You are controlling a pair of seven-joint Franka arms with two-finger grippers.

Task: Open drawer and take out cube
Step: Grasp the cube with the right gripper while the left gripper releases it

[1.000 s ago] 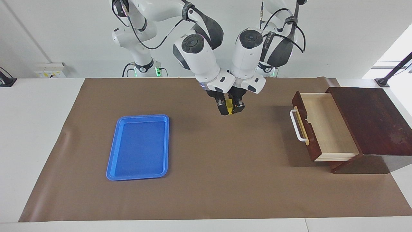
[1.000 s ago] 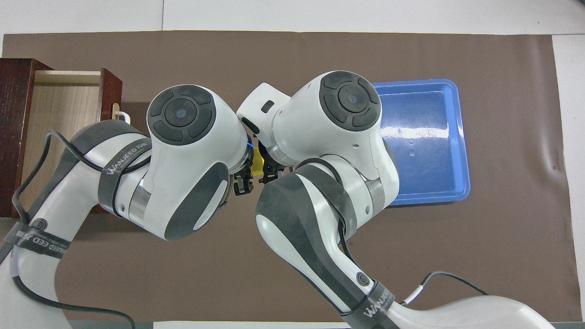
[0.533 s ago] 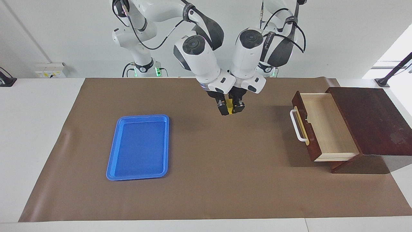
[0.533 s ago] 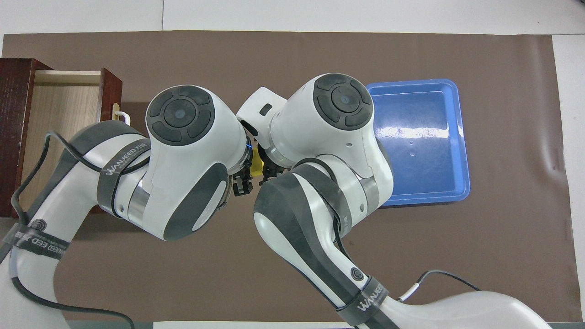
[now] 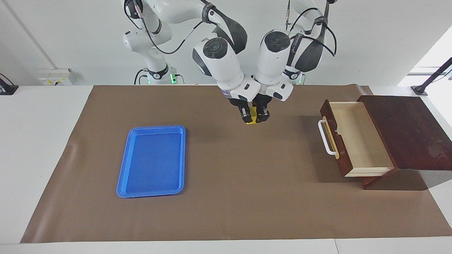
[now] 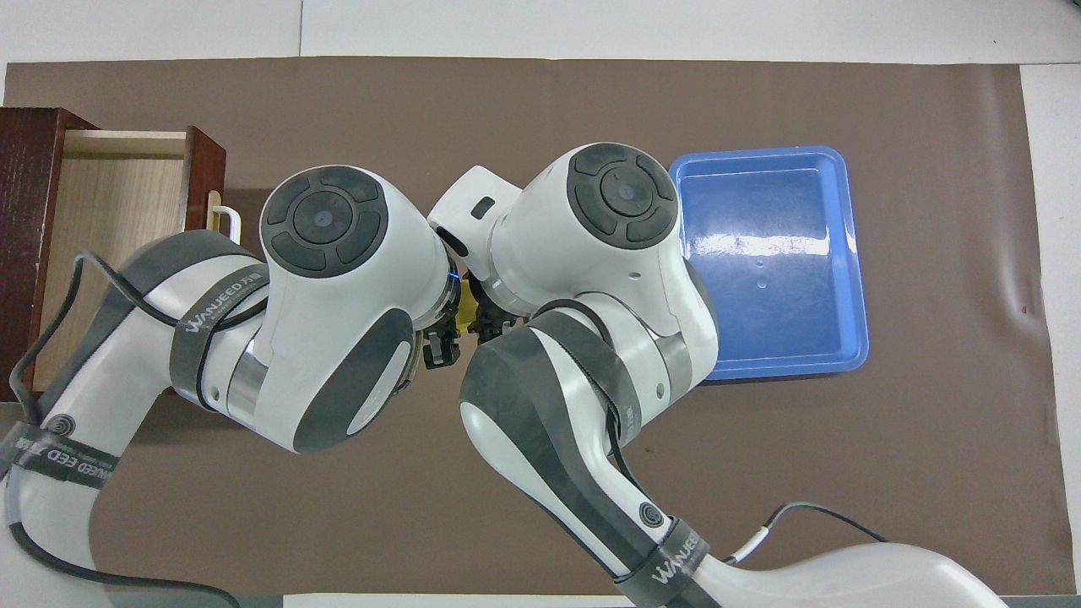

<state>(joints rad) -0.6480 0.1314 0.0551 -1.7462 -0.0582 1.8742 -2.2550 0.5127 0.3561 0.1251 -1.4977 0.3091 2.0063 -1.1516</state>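
The small yellow cube hangs in the air over the middle of the brown mat, caught between both hands. My left gripper is shut on it from the drawer's side. My right gripper is shut on it from the tray's side. In the overhead view the arms' wrists hide most of the cube; only a yellow sliver shows. The drawer is pulled open out of its dark wooden box at the left arm's end of the table. Its pale inside is bare, and its white handle faces the mat's middle.
A blue tray lies flat and empty on the mat toward the right arm's end of the table, also seen in the overhead view. The brown mat covers most of the white table.
My right gripper has closed its fingers onto the cube that the left gripper holds. Both hands stayed almost in place over the mat's middle.
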